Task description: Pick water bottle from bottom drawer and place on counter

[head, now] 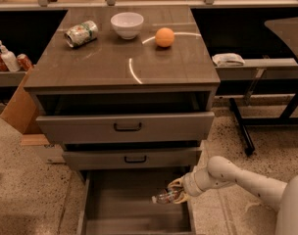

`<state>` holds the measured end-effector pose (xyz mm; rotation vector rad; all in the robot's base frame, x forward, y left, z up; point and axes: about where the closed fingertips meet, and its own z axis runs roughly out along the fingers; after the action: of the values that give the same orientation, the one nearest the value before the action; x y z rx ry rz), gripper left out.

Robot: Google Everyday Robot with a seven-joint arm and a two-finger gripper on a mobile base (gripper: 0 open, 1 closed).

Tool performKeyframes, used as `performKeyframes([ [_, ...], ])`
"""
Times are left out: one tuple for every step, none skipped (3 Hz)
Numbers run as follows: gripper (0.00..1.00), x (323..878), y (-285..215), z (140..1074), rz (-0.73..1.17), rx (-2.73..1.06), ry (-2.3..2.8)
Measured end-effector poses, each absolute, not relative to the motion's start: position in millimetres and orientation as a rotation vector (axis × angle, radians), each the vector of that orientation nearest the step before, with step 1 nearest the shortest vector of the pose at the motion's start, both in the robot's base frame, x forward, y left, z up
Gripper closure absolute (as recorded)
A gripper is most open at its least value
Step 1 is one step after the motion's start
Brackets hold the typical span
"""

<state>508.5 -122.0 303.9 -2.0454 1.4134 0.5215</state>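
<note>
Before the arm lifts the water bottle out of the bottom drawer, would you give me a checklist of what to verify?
1. Grip: the gripper, low at the right side of the bottom drawer, is closed on the water bottle, which sticks out toward the drawer's middle: ok.
2. Bottle lifted clear of the drawer floor: cannot tell.
3. Bottom drawer pulled out far enough to lift from: ok.
4. Way up: the middle drawer and top drawer both stand partly open just behind the gripper; clearance: cannot tell.
5. Landing spot: the counter is bare across its front half; the crushed can, bowl and orange sit towards the back: ok.
</note>
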Motion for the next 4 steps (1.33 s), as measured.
performKeyframes([
  [1.00, 510.1, -125.8, 315.5, 0.528, -2.029, 1.400],
  [1.00, 518.3, -150.2, 370.9, 0.511, -1.970, 1.337],
  [1.00, 520.6, -187.7, 439.4, 0.474, -1.924, 1.254],
  [1.00, 522.3, -217.0, 501.1, 0.399, -1.906, 1.185],
])
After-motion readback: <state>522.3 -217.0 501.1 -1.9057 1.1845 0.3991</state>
